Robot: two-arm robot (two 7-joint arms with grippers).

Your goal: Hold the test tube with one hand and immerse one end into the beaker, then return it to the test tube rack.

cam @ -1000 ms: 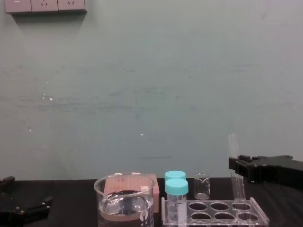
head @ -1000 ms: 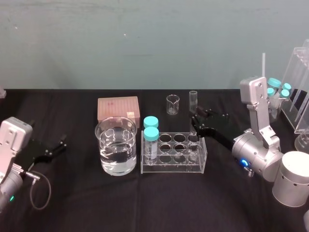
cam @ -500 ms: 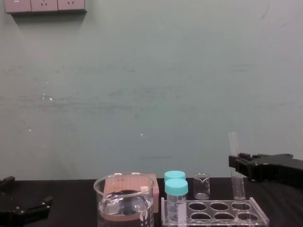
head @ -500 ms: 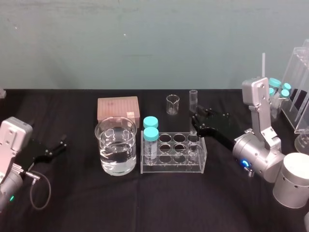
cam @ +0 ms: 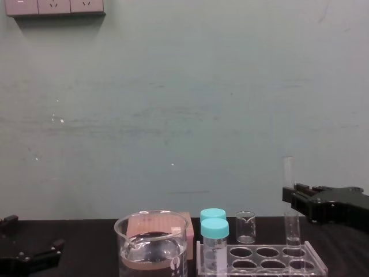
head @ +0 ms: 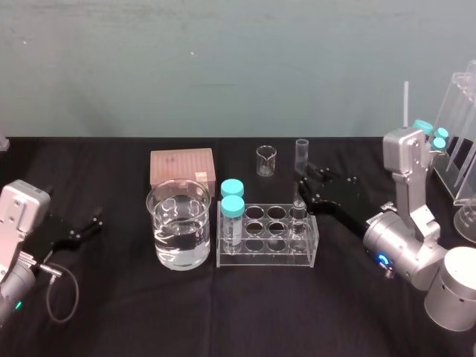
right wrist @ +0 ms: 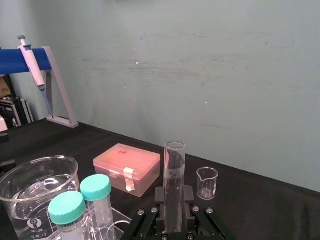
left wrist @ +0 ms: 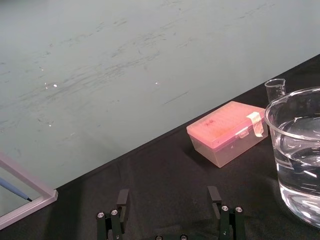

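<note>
Glass test tube (head: 301, 155) stands pinched in the right hand (head: 300, 190) over the rack (head: 268, 257); left hand (left wrist: 167, 194) parked wide.

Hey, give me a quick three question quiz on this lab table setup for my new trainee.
1. Which gripper holds the test tube? A) left B) right
2. True or false: the beaker is empty.
3. Fill in: ___ teal-capped vials stand in the test tube rack.
Key: 1 B, the right gripper; the left gripper sits open on the far left. 2 False, it holds clear liquid. 3 Two.
</note>
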